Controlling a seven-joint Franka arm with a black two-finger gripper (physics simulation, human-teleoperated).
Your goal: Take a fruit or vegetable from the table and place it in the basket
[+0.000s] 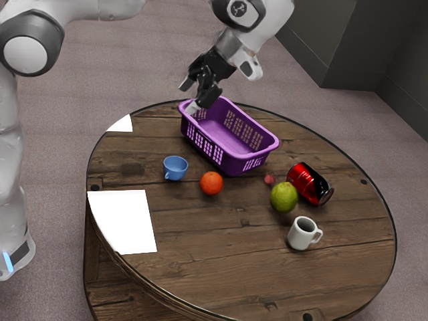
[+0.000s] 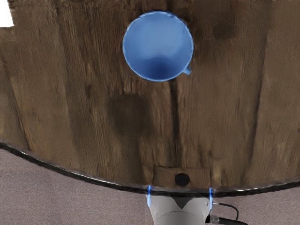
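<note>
1. Exterior view, jaws: located upper centre of the frame, at the far end of the basket (image 1: 234,164). Fingers stand apart with nothing between them; state is released.
2. Exterior view, candidate produce: orange (image 1: 211,183) at centre, just beside the basket; green fruit (image 1: 284,197) right of centre, beside the red-and-black can (image 1: 304,180); small red item (image 1: 269,179) between basket and can, type not determinable. All three lie on the desk (image 1: 221,267).
3. Exterior view, progress: pick-up and placement are both outstanding. Remaining sequence, as judged: select one item, align, grip, lift, release inside the basket.
4. Exterior view, markings: the arm (image 1: 267,30) carries a round emblem (image 1: 239,8); no lettering legible. The can lies on its side; brand not readable. No writing seen on the white mug (image 1: 303,234).
5. Wrist view: blue cup (image 2: 158,46) on the desk, inward of the robot base (image 2: 180,213). Neither bears readable text.
</note>
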